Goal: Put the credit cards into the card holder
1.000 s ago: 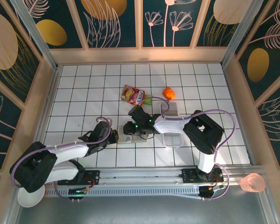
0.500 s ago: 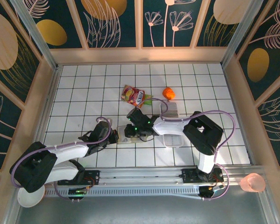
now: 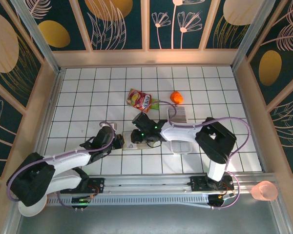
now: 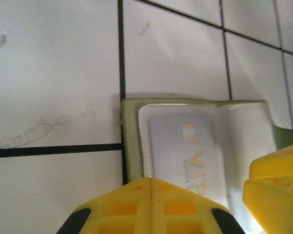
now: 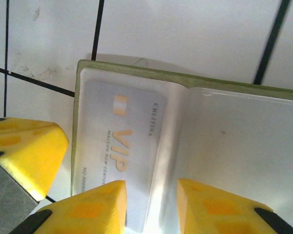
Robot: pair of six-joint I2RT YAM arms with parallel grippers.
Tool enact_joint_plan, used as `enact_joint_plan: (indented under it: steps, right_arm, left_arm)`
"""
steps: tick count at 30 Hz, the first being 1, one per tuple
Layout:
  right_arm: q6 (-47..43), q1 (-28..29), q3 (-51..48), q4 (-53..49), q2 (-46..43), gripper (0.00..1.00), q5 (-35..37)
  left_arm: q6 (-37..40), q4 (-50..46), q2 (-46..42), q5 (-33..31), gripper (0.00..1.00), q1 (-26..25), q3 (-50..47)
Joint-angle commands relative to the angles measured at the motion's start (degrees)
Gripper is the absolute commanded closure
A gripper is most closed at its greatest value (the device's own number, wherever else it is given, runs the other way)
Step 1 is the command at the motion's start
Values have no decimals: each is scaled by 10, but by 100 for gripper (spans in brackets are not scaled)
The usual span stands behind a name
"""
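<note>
step: i judge i'm seating a vip card [image 5: 119, 141] in the clear sleeve of the card holder [image 5: 234, 146], which lies open mid-table [image 3: 88, 97] toward the near edge.
left gripper [image 4: 151, 187]: fingers shut, apparently pinning the holder.
right gripper [image 5: 151, 200]: fingers narrowly parted over the card's end, clamping nothing.
next: push it home, then fetch from the credit cards [image 3: 178, 115].

Quick headcount on the surface: two pincers, the left pincer [image 4: 151, 197] and the right pincer [image 5: 151, 204]. One green card holder [image 4: 131, 146] with one VIP card [image 5: 119, 141] showing in its sleeve. One striped block of cards [image 3: 177, 115], packed too tight to count singly. Then one clear tray [image 3: 179, 146], one snack bag [image 3: 140, 99], one orange round thing [image 3: 176, 97] and one pink cup [image 3: 264, 191].
</note>
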Motion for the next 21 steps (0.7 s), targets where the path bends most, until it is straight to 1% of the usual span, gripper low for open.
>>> enact_joint_plan:
  steps: [1,2,5,9,13,17,21]
  right_arm:
    - [-2,10,-11,-46,-55,65,55]
    - [3,13,-18,-50,-64,64,55]
    - [22,22,-43,-53,-93,64,85]
    - [54,27,-81,-52,-122,65,118]
    - [72,27,-108,-34,-127,65,127]
    - [74,27,-104,-22,-104,65,123]
    - [69,26,-92,-14,-81,65,120]
  left_arm:
    - [-11,-26,-39,-12,100,-2,2]
    - [-12,-31,-49,-15,100,-2,4]
    - [-14,-49,-80,-17,100,-1,10]
    - [-17,-32,-96,16,100,-2,7]
    - [-15,-2,-73,56,100,-1,6]
    - [-12,16,-47,57,100,-2,2]
    - [-13,10,-14,39,100,-2,1]
